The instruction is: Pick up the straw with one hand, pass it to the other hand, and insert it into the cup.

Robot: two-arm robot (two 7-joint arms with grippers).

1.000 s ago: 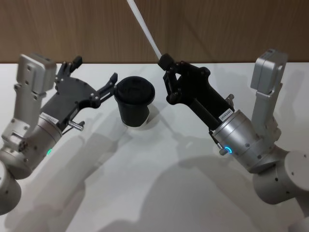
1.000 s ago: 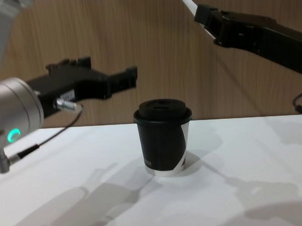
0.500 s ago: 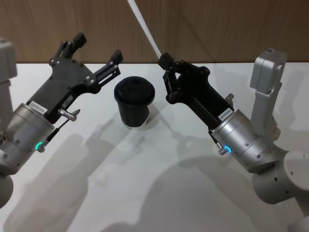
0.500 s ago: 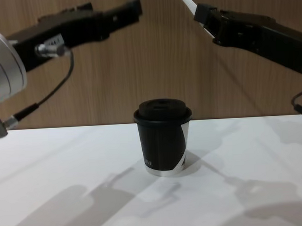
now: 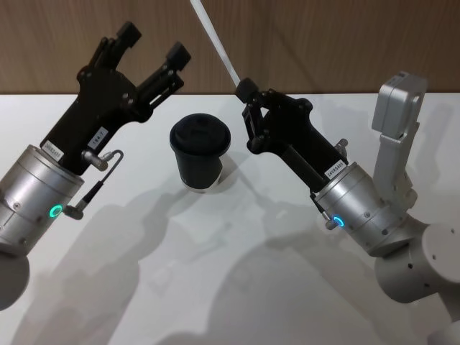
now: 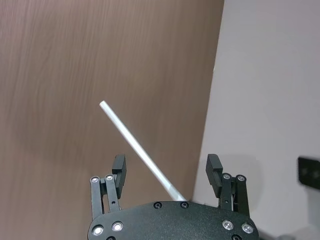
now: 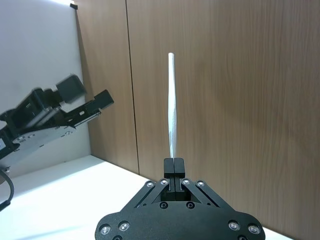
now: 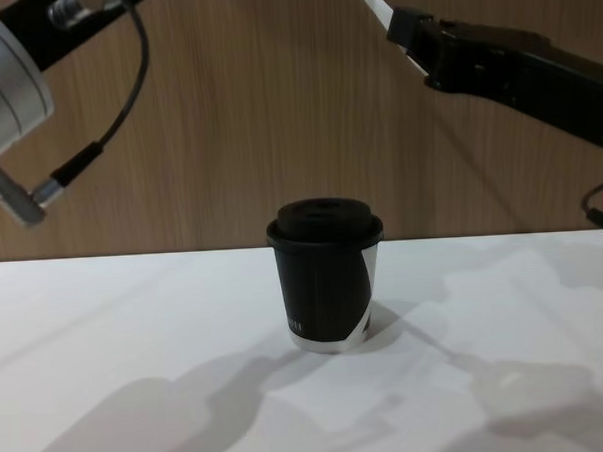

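Observation:
My right gripper is shut on the lower end of the white straw, which slants up and away to the left, high over the table. The right wrist view has the straw standing straight out of the closed gripper. My left gripper is open, raised to the left of the straw and apart from it. From the left wrist, the straw crosses between the spread gripper fingers, farther off. The black lidded cup stands upright on the table, below and between both grippers.
The white table runs up to a brown wood-panel wall close behind the cup. The left arm's silver joint and its cable hang at the upper left of the chest view.
My left gripper has risen from beside the cup's rim and swung up toward the straw, staying open. The right gripper, straw and cup have not moved.

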